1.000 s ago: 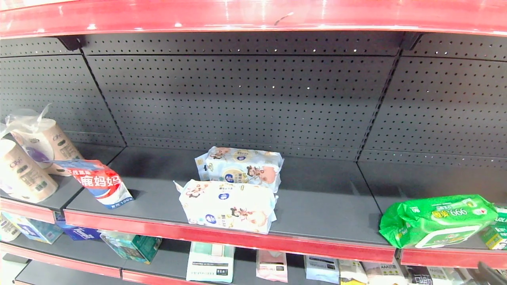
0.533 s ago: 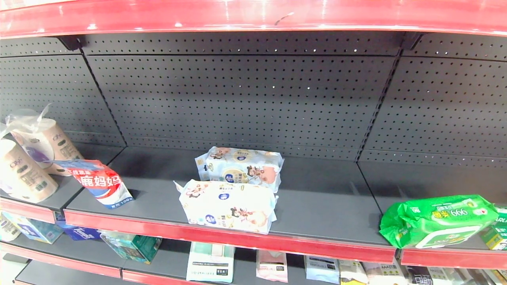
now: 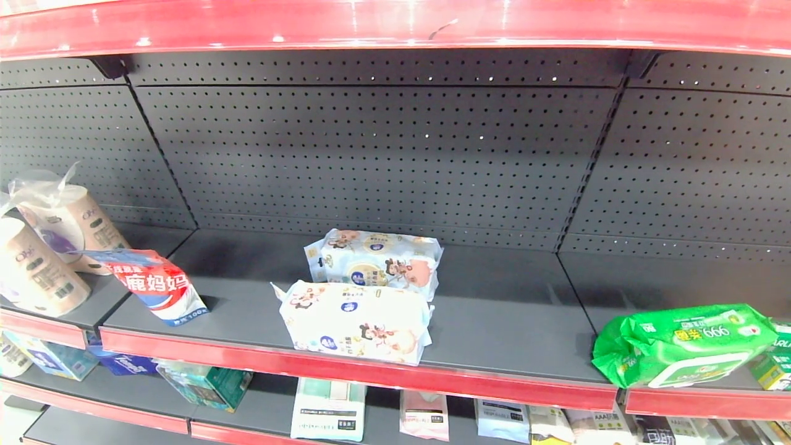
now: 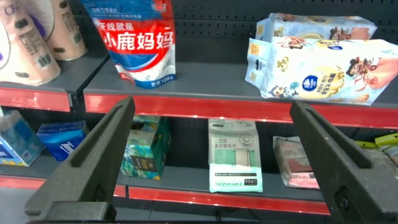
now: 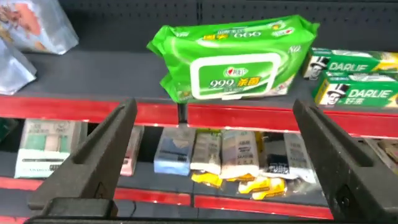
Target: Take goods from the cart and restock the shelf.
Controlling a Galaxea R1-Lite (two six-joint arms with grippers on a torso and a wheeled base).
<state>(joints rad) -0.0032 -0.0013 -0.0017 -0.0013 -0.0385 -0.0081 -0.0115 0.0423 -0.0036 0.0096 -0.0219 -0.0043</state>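
Left gripper [image 4: 212, 106] and right gripper [image 5: 216, 107] face the shelf [image 3: 494, 321], fingers spread wide. Paper rolls [image 3: 37, 272] and boxes [image 3: 772, 364] are cut off at the head view's edges.

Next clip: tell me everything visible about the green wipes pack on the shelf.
The green wipes pack is a soft, glossy plastic pouch with crimped ends and a white flip lid, shut, on its face. It lies lengthwise near the front edge of the shelf board, tilted so the lid faces outward. Green boxes sit close at one end; contact is unclear.
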